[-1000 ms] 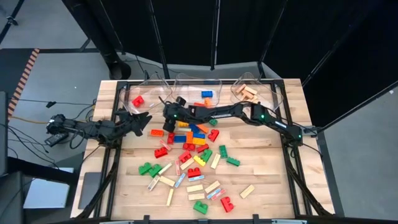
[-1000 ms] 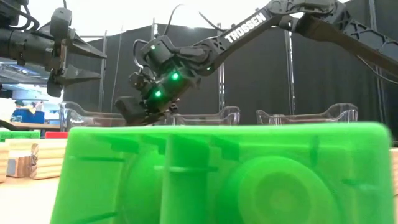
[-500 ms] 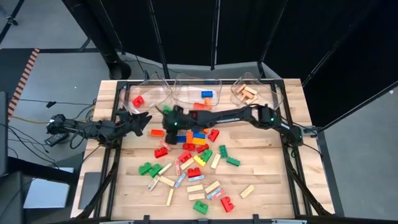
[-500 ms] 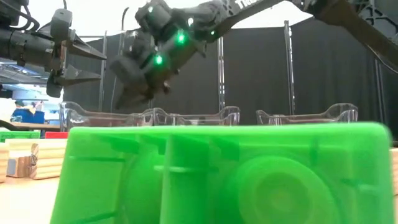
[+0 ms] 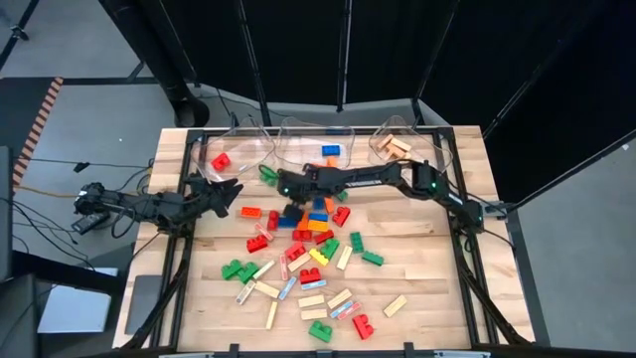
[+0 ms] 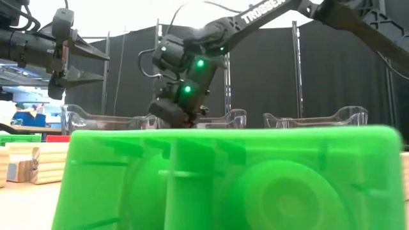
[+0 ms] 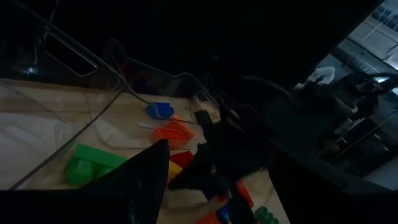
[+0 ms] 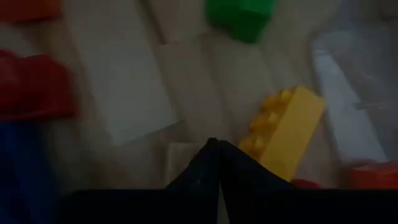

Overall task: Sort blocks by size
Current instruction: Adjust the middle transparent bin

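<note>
I hold the right tool [image 5: 294,207], tips pressed together and gripping nothing, above the blocks [image 5: 308,261] heaped mid-table, and should open it, square onto one block before closing, while the left tool [image 5: 230,192] waits spread wide beside the pile.

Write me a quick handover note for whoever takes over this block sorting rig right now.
Right gripper: shut, nothing seen between its fingers, low over the top of the loose block pile.
Left gripper: open, holding nothing, waiting at the table's left, near the left bin.
Done: a red block sits in the left bin, blue and orange blocks in the middle bin, tan wooden bars in the right bin.
Left: most blocks, studded bricks and wooden bars alike, lie scattered mid-table and need sorting into the bins.
</note>
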Motion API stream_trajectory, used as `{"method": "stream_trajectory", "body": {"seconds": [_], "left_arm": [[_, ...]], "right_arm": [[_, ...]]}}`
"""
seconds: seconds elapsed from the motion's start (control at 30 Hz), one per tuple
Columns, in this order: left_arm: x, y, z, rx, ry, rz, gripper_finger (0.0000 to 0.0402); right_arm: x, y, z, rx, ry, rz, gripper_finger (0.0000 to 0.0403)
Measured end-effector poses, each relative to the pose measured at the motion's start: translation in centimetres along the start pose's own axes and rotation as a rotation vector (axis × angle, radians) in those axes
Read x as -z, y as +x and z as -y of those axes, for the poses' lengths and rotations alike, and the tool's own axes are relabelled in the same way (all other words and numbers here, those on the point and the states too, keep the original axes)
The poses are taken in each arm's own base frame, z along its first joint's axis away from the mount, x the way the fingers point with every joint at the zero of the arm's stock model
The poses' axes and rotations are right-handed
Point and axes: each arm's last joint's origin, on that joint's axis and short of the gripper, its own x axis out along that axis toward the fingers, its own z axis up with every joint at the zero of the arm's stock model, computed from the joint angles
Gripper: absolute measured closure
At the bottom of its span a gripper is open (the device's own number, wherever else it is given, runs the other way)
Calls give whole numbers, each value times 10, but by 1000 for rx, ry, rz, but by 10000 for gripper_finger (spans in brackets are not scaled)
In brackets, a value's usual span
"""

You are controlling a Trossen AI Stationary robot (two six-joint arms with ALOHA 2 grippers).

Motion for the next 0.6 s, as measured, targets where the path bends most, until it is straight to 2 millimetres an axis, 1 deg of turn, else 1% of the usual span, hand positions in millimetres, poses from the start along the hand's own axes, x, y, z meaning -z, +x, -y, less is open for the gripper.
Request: {"method": "stream_trajectory", "body": {"seconds": [0.07, 0.17, 0.2, 0.3, 0.37, 0.43, 0.53, 0.6], "left_arm": [[0, 0, 0, 0, 0, 0, 133], [0, 0, 0, 1, -1, 0, 133], [0, 0, 0, 1, -1, 1, 133], [0, 0, 0, 1, -1, 0, 133], [0, 0, 0, 1, -1, 0, 133], [0, 0, 0, 0, 0, 0, 133], [0, 0, 0, -1, 3, -2, 133], [0, 0, 0, -2, 3, -3, 133]], "right_arm": [[-1, 1, 5, 14, 7, -3, 367], [-2, -1, 11, 13, 6, -11, 370], [-3, -5, 12, 11, 4, -5, 376], [-8, -25, 16, 5, -25, 1, 393], [-9, -37, 18, 8, -59, -8, 392], [-9, -46, 18, 20, -85, -22, 383], [-7, -53, 21, 63, -122, -38, 375], [-4, -50, 26, 71, -125, -57, 379]]}}
